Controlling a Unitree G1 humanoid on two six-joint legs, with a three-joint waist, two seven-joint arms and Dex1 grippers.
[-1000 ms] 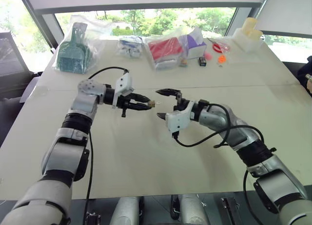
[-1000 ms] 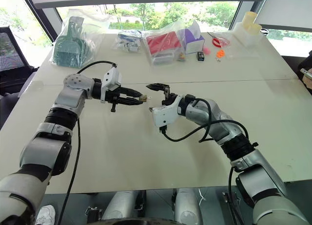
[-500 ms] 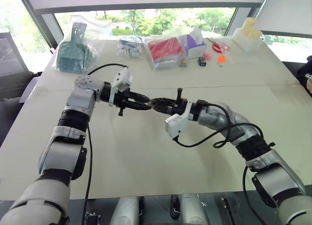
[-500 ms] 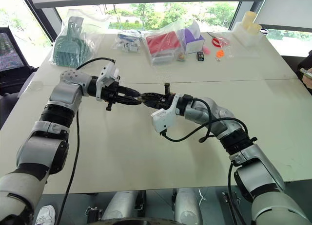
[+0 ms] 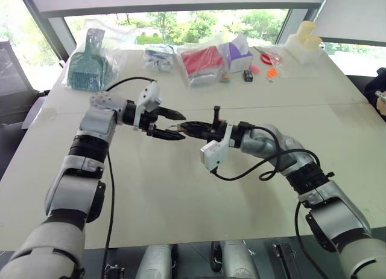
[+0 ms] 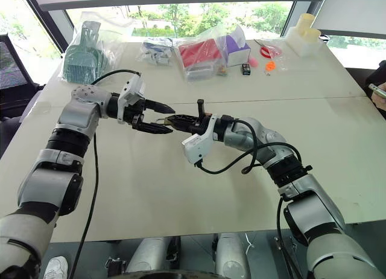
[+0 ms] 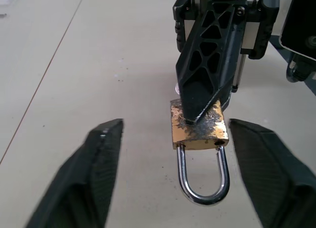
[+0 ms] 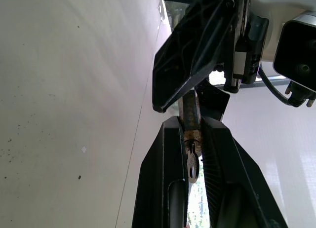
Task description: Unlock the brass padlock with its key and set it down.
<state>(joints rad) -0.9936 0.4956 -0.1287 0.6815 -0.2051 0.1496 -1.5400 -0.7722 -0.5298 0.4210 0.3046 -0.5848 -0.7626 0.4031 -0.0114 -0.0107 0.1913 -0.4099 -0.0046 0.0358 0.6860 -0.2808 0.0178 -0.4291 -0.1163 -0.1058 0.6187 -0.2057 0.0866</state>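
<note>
brass padlock [image 7: 199, 129] pinched by right gripper [image 7: 197, 117], shackle towards left gripper [image 7: 173, 178]

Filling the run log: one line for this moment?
padlock: in right gripper, shackle closed | right jaws: shut on padlock | left gripper: jaws open, either side of padlock, not touching | key: between right jaws

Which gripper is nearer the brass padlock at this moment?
Right. The right gripper is clamped on the brass padlock; the left gripper stands open, fingers either side, not touching.
</note>
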